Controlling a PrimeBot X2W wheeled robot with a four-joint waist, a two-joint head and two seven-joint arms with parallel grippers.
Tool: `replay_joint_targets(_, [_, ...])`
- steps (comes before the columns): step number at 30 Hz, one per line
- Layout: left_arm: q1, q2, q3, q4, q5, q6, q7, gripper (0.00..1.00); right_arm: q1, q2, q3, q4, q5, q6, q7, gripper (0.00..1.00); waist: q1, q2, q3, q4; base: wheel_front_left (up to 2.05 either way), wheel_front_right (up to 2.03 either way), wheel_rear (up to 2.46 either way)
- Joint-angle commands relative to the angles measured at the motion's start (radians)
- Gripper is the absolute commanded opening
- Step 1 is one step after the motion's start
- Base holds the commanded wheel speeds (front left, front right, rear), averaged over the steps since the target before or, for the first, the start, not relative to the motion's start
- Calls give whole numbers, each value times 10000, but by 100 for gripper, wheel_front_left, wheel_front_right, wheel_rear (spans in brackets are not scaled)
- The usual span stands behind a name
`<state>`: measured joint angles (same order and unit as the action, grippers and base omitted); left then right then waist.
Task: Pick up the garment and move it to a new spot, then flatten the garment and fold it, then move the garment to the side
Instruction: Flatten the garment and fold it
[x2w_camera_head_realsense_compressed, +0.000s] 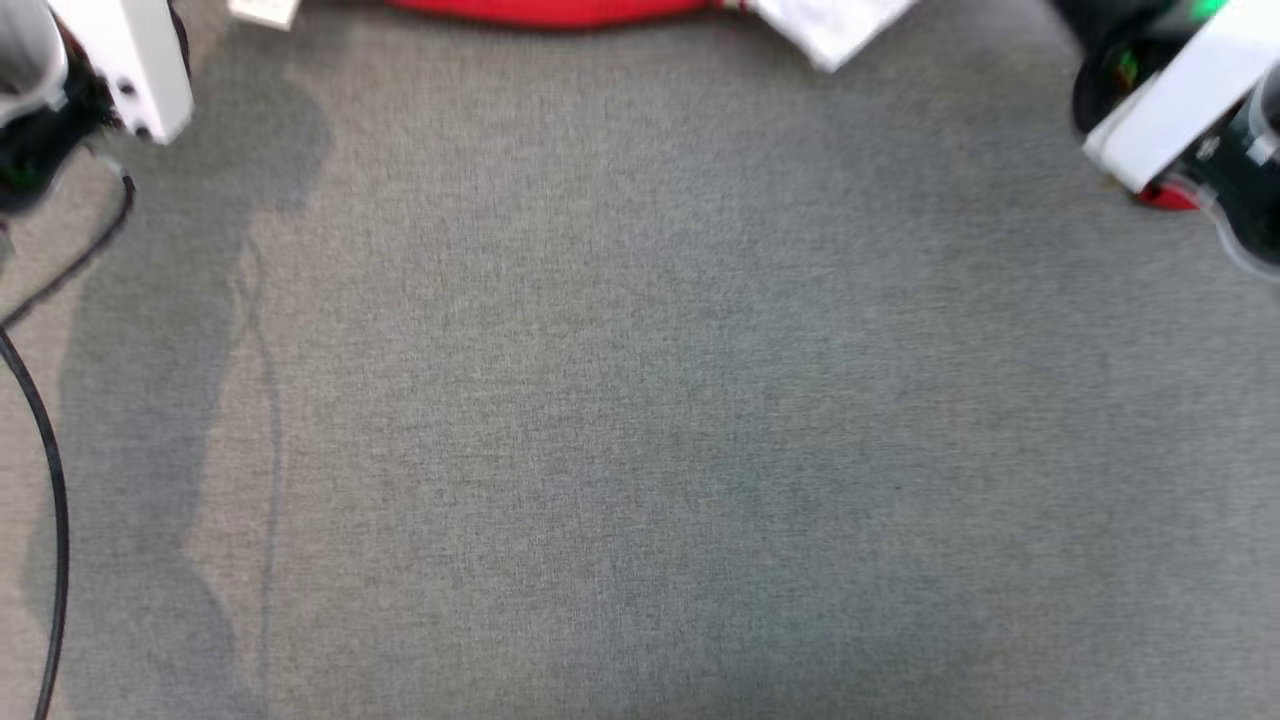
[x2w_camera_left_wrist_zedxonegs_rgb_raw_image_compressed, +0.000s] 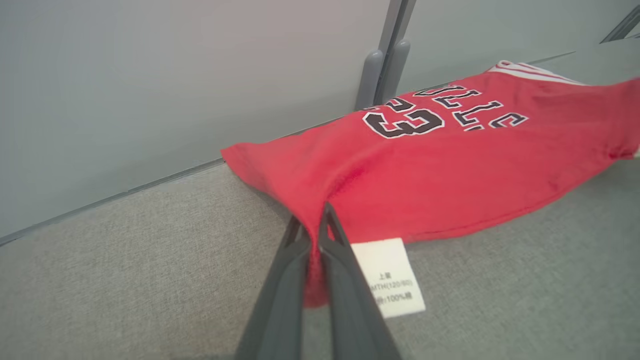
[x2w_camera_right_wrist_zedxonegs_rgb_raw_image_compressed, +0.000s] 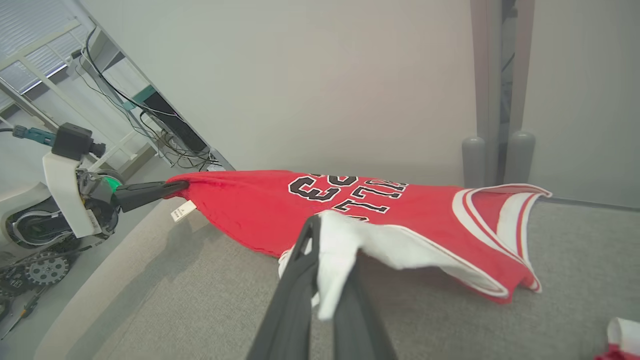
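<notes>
With left gripper (x2w_camera_left_wrist_zedxonegs_rgb_raw_image_compressed: 312, 224) and right gripper (x2w_camera_right_wrist_zedxonegs_rgb_raw_image_compressed: 327, 237) both pinching the red jersey (x2w_camera_left_wrist_zedxonegs_rgb_raw_image_compressed: 450, 160), I'd keep it taut and lower evenly.

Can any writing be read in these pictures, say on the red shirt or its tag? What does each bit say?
"23": black number outlined in white on the red jersey, seen upside down.
"BULLS", probably: lettering beside the number, upside down and not crisp.
"(120/60)" and "100%": on the white tag at the jersey's hem. The tag's other characters are too blurred to read.
</notes>
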<state>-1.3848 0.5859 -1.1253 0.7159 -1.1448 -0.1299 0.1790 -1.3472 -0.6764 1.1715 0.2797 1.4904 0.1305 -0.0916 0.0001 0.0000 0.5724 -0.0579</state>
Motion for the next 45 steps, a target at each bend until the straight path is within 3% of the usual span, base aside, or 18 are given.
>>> replay_joint_targets(1, [239, 123, -70, -27, -141, -12, -88, 0, 236, -33, 68, 45, 78, 7, -80, 0, -1, 0, -444, -75, 0, 0, 0])
replay_joint_targets(11, [2687, 1161, -939, -1322, -1274, -13, -948, 0, 2503, 313, 876, 231, 664, 7, 192, 0, -1, 0, -2639, -150, 0, 0, 0])
replay_joint_targets(24, [5869, 2299, -1343, -3180, -2159, 0, -1653, 0, 6228, -1336, 825, -1598, 2721, 7, 718, 0, -1, 0, -4779, 224, 0, 0, 0])
replay_joint_targets(29, [6716, 2813, -1389, -4032, -2494, 322, -1602, 0, 7162, -2057, 821, -2357, 2894, 7, 349, 0, -1, 0, -4923, 205, 0, 0, 0])
replay_joint_targets(34, [7988, 3867, -1477, -5570, -2862, 1025, -790, 0, 8204, -3056, 902, -3447, 2920, 6, 86, 0, -1, 0, -4966, 109, 0, 0, 0])
replay_joint_targets(38, [8555, 4359, -1492, -6566, -3284, 1405, -484, 0, 8666, -3609, 971, -3907, 2834, 6, 130, 0, -1, 0, -4927, 131, 0, 0, 0])
replay_joint_targets(42, [8505, 4715, -1379, -7283, -3517, 1672, -307, 0, 8620, -3968, 1020, -4202, 2667, 6, 478, 0, -1, 0, -4700, 135, 0, 0, 0])
replay_joint_targets(45, [8200, 4660, -1287, -7515, -3668, 1812, 39, 0, 8083, -3908, 1030, -4053, 2368, 6, 1214, 0, -1, 0, -4469, 119, 0, 0, 0])
